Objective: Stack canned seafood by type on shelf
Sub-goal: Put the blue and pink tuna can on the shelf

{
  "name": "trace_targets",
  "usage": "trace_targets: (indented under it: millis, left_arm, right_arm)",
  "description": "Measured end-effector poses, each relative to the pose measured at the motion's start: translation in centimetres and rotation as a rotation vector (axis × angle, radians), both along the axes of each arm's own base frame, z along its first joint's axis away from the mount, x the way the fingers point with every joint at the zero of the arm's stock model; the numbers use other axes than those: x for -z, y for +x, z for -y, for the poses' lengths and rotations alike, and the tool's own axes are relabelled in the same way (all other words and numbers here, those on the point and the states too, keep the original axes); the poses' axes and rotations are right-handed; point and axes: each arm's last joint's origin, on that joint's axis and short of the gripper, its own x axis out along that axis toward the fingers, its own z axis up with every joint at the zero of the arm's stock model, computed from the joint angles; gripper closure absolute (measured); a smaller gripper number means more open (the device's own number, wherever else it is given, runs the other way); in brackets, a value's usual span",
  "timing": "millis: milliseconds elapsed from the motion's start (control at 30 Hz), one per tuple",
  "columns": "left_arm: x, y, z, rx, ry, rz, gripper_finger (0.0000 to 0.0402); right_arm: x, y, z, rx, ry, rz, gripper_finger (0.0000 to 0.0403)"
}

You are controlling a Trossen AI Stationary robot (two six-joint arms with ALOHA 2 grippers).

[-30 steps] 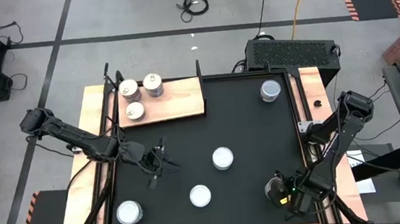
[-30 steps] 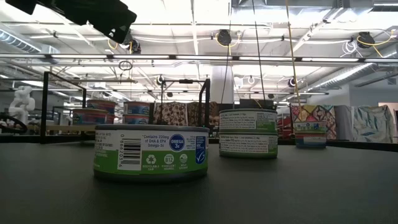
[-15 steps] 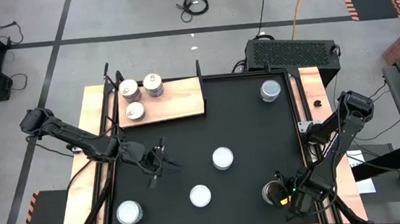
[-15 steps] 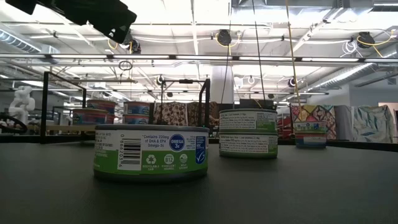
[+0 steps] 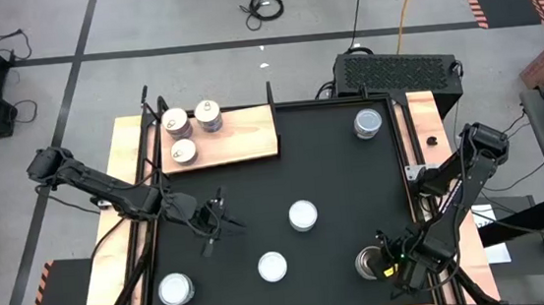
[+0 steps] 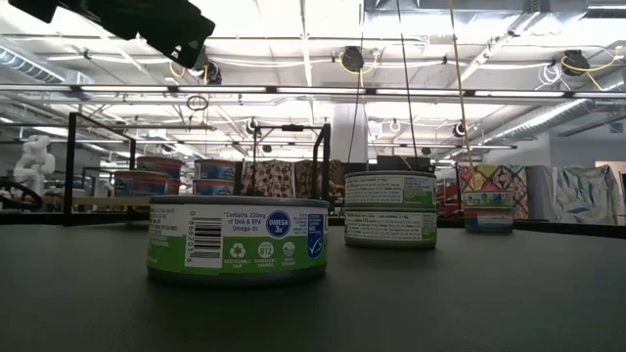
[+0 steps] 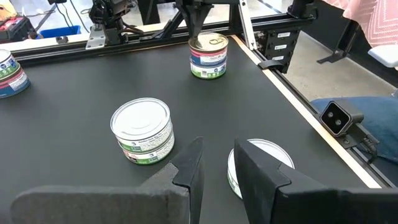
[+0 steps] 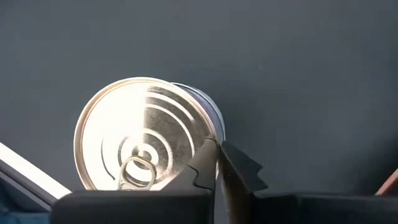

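Right gripper (image 8: pixel 217 163) — tin (image 8: pixel 146 134) half cropped

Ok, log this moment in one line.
right end effector: shut on rim of silvery-gold pull-tab round tin, gripping | left end effector: open, empty, over black mat | light wooden shelf: more than three tins, some stacked

In the right wrist view, the silvery-gold pull-tab round tin (image 8: pixel 147 137) is cut off at its near rim by the wrist's dark housing. In the low view, labels on the far stacked green-banded tins (image 6: pixel 390 209) are too small to read.
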Motion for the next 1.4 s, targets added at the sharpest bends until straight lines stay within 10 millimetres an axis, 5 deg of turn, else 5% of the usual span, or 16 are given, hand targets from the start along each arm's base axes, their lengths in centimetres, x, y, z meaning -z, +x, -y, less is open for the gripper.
trace_targets:
  millis: [900, 1400]
  left_arm:
    - [0.0, 0.0, 0.0, 0.0, 0.001, -0.003, 0.0311]
    - [0.0, 0.0, 0.0, 0.0, 0.001, -0.002, 0.0311]
  right_arm:
    - [-0.8, 0.3, 1.1, 0.007, -0.176, 0.212, 0.0402]
    - [-1.0, 3.3, 2.8, -0.041, -0.225, 0.252, 0.0402]
